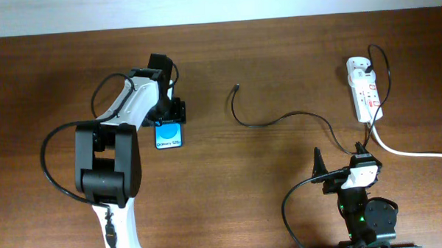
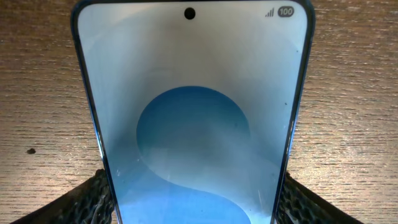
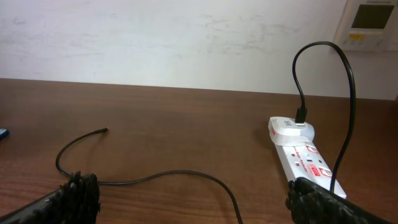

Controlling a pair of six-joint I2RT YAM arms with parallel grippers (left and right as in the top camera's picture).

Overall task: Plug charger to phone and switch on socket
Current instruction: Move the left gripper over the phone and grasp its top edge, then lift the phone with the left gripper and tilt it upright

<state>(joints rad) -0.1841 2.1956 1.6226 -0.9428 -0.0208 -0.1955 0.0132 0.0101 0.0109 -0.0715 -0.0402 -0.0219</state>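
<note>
The phone [image 1: 169, 135] lies flat on the wooden table at centre left, its blue screen up. It fills the left wrist view [image 2: 193, 112]. My left gripper [image 1: 169, 113] is shut on the phone, one finger pressed against each long side [image 2: 193, 208]. The charger cable [image 1: 280, 120] curves across the table, and its free tip [image 1: 237, 86] lies loose right of the phone. Its other end runs into a white adapter [image 3: 292, 129] on the socket [image 1: 365, 89]. My right gripper [image 1: 340, 158] is open and empty, raised over the cable [image 3: 155, 177], left of the socket [image 3: 305, 158].
The socket's thick white cord [image 1: 406, 153] runs off to the right edge. A white wall panel [image 3: 370, 22] hangs behind the table's far edge. The left arm's bulky black joint is at front left.
</note>
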